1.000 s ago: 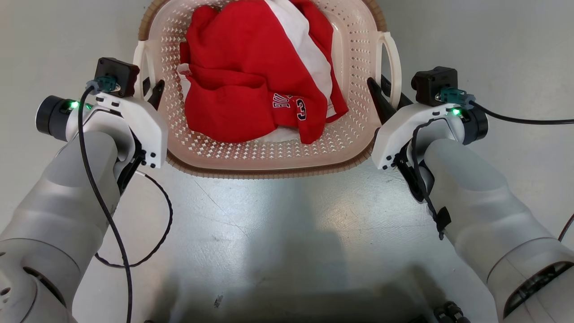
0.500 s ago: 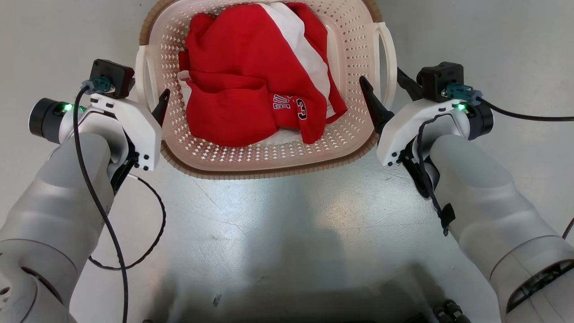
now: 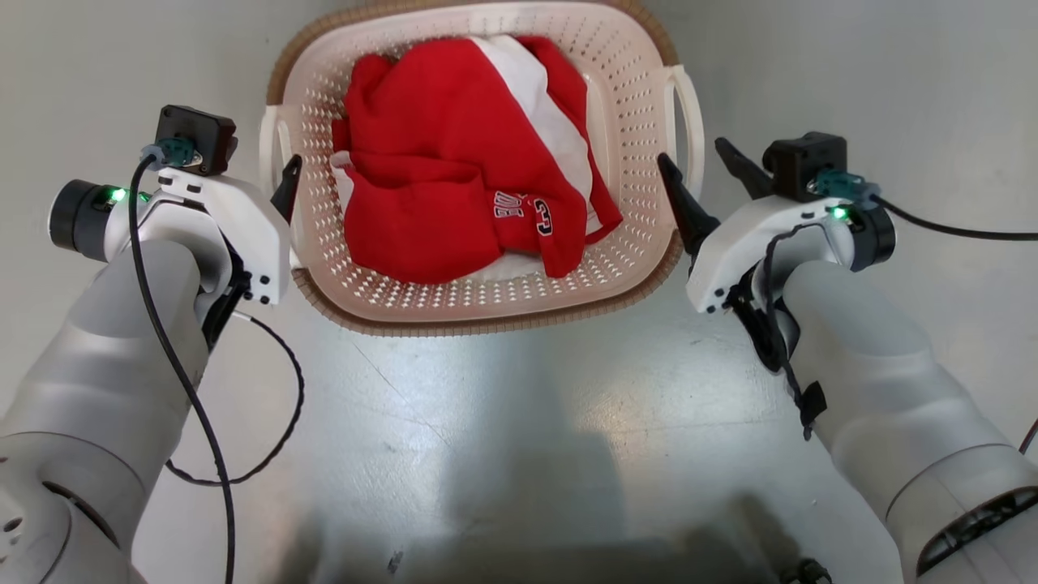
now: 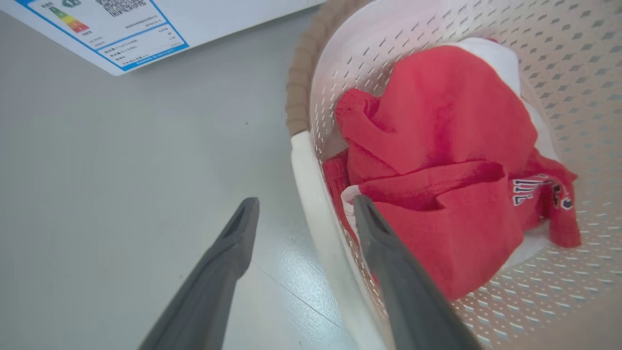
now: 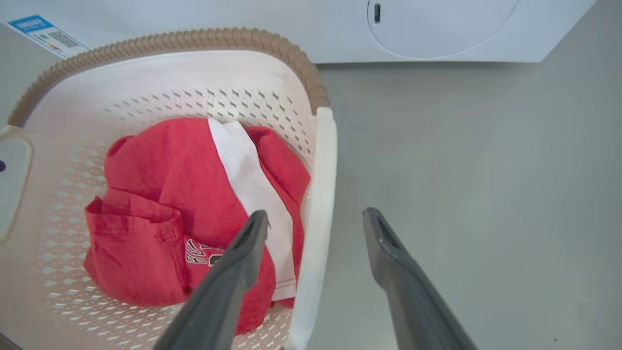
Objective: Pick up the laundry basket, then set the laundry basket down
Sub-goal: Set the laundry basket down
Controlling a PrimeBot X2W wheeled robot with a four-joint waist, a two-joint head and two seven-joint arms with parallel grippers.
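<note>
The laundry basket [image 3: 486, 323], cream with a brown rim, stands on the grey floor holding red and white clothes [image 3: 454, 186]. My left gripper [image 3: 274, 174] is open astride the basket's left loop handle [image 3: 270, 154]. In the left wrist view the white handle bar [image 4: 311, 194] runs between the two spread fingers [image 4: 228, 257] without touching them. My right gripper [image 3: 689, 154] is open too, one finger inside the wall and one outside the right handle [image 3: 688, 105]. The right wrist view shows that handle [image 5: 324, 184] in the gap of the right gripper [image 5: 316, 213].
A white washing machine [image 5: 437, 29] stands just behind the basket, its energy label [image 4: 121, 34] in the left wrist view. Bare grey floor [image 3: 503, 422] lies between the basket and my base. A black cable [image 3: 276, 422] loops off the left arm.
Both grippers were closed at the handles a second ago and have opened. Both wrists have drawn back a little, and the basket now sits slightly further down the view.
</note>
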